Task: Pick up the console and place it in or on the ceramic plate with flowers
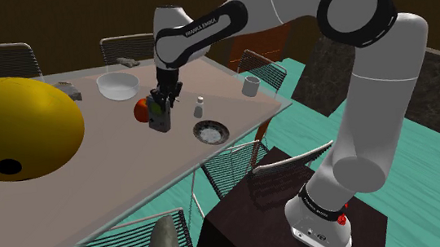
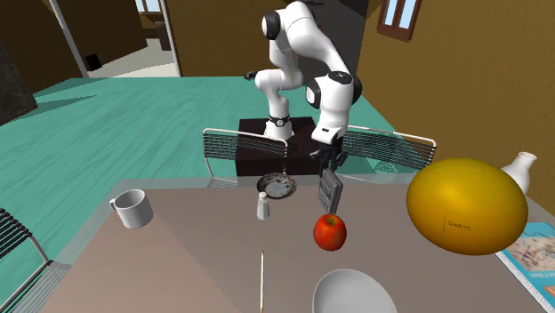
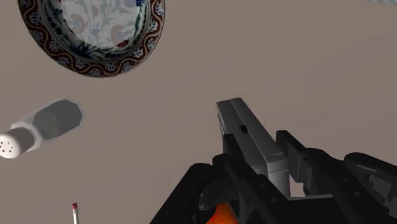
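Tool [image 3: 261, 170] clamped on console [image 3: 247, 135], clear of the worktop [image 3: 299, 63]. Carry it to the flowered plate [image 3: 95, 35] at upper left, skirt the shaker [image 3: 41, 124], and lower it flat before release.

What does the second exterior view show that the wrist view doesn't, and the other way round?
Second exterior view: the arm's dark stand, a white mug, a big yellow egg-shaped object, a white bowl and a wire chair. Wrist view: the flower pattern and scalloped rim of the plate, and the holes in the cap of the shaker. Both: the gripper shut on the grey console, with the plate, the shaker and the red apple nearby.
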